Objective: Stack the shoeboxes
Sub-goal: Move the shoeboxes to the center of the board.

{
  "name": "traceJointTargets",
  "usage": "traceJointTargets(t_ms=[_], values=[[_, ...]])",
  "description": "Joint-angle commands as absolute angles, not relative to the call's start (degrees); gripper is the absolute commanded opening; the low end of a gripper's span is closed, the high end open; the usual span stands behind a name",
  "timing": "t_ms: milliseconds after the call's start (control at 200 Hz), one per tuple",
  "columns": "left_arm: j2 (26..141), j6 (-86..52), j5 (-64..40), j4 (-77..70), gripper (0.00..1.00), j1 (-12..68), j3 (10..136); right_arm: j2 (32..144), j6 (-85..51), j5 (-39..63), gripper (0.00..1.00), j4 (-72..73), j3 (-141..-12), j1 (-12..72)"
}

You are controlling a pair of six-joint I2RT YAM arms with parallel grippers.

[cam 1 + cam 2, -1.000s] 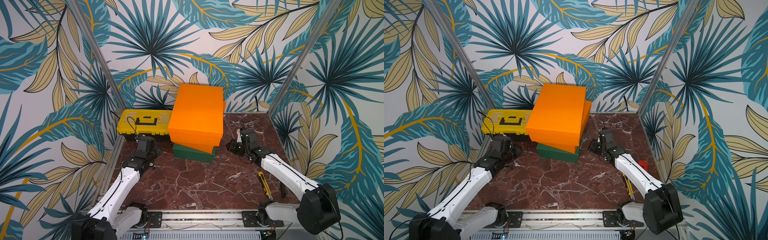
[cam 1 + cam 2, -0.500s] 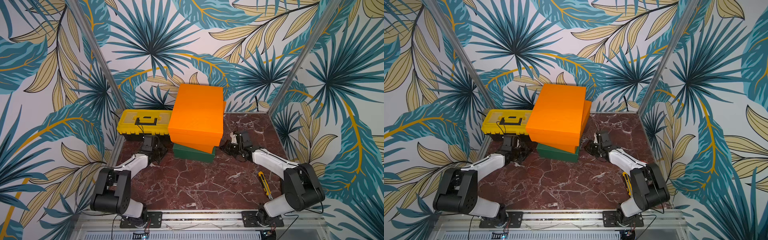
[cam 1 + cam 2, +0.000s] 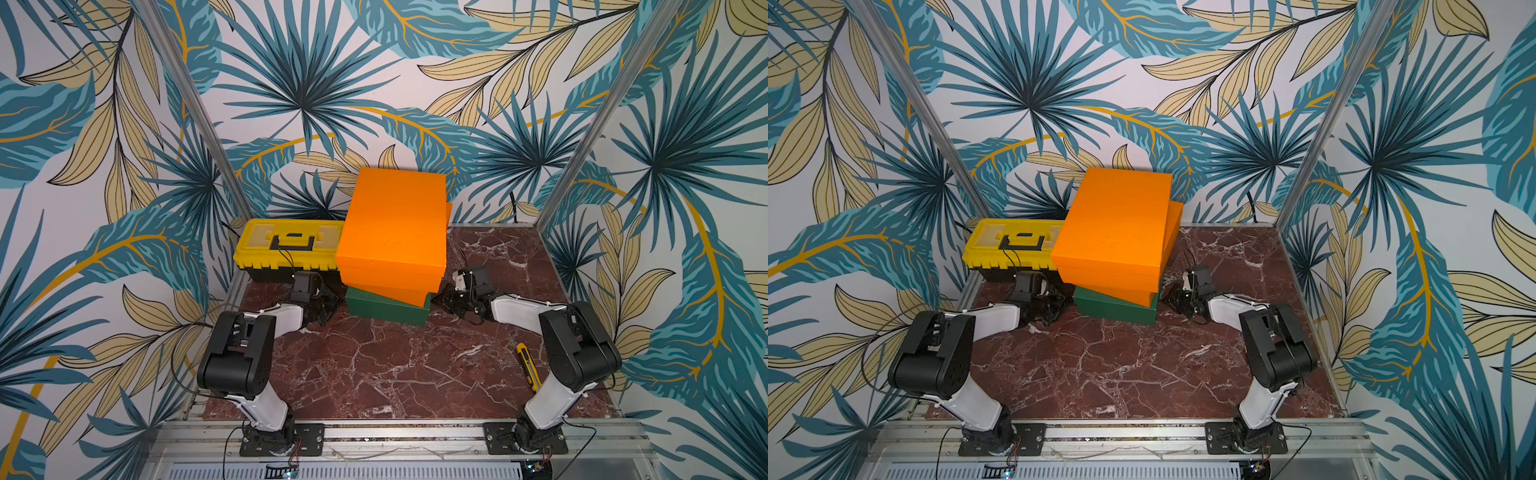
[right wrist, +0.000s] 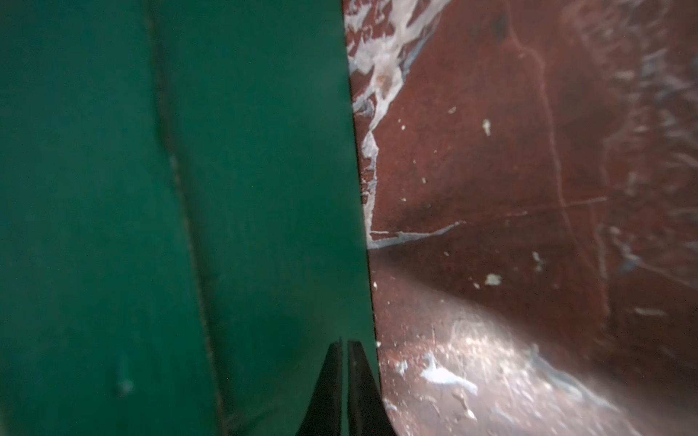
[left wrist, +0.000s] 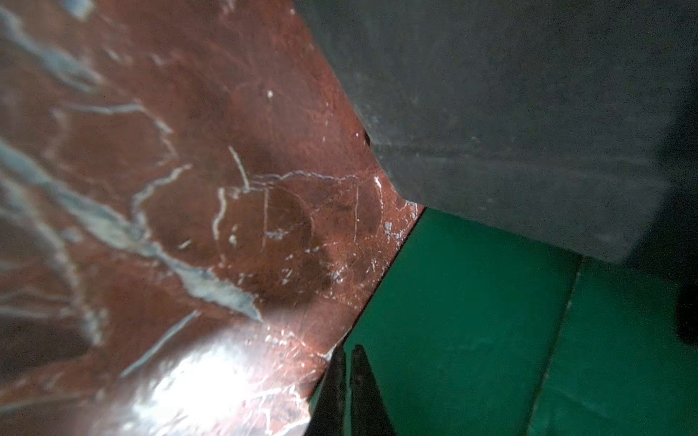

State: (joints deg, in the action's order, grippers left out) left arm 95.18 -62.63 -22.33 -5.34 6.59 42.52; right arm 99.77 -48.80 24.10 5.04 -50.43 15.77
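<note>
Green cardboard sits between my hands: the green shoebox [image 3: 386, 309] rests on the marble table [image 3: 395, 365] at the bottom of the stack. The lower orange shoebox [image 3: 384, 289] lies skewed on top of it, and the upper orange shoebox [image 3: 395, 220] lies on that one. My left gripper [image 5: 348, 351] is pinched closed on nothing, tips low at the green box's left side. My right gripper [image 4: 344, 343] is likewise closed and empty at its right side. Just left of the green box stands the yellow toolbox [image 3: 286, 249].
</note>
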Motion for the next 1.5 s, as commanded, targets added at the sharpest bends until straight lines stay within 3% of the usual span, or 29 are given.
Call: traceJointTargets(t_ms=[0, 831, 1497], values=[[96.1, -63.8, -23.3, -8.2, 0.08, 8.2, 44.5, 100.0, -50.4, 24.4, 0.09, 7.9, -50.6, 15.6], [100.6, -66.8, -18.9, -8.3, 0.07, 25.9, 48.3, 92.3, -48.2, 24.1, 0.1, 6.6, -42.2, 15.1], [97.1, -67.4, -18.8, -8.3, 0.07, 32.1, 41.5, 78.2, -42.1, 22.1, 0.12, -6.7, -33.7, 5.1]])
